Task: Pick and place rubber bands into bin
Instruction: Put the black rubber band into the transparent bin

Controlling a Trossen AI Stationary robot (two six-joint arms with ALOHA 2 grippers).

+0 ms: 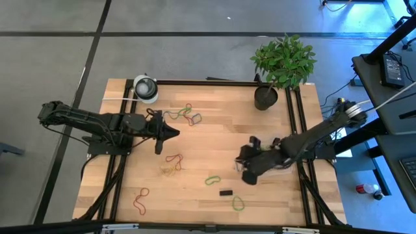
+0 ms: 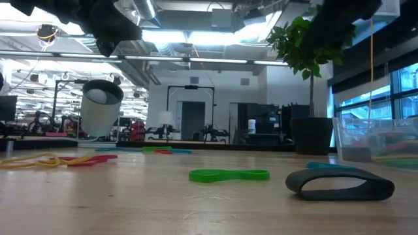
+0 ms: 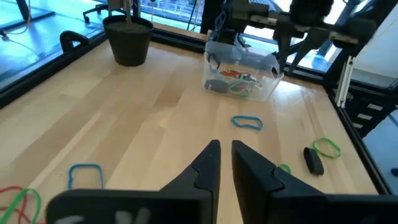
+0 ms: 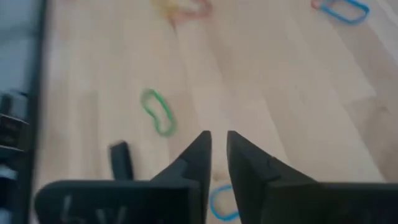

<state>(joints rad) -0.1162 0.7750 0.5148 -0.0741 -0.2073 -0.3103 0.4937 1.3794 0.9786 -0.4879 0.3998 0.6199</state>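
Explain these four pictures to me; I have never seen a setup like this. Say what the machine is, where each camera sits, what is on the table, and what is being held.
Two dark robot arms work at a wooden table. One camera looks straight down, one sits at table height, and one rides on each wrist. The left gripper hangs above bare wood, holding nothing visible. The right gripper hangs above the table near the clear bin, which already holds coloured bands; nothing shows between its fingers. Loose rubber bands lie scattered. A potted plant and a white lamp stand at the far edge.

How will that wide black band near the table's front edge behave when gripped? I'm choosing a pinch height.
The black band probably holds its shape better than the thin green band: it stands on edge as an open loop. It likely squashes when pinched and looks light.
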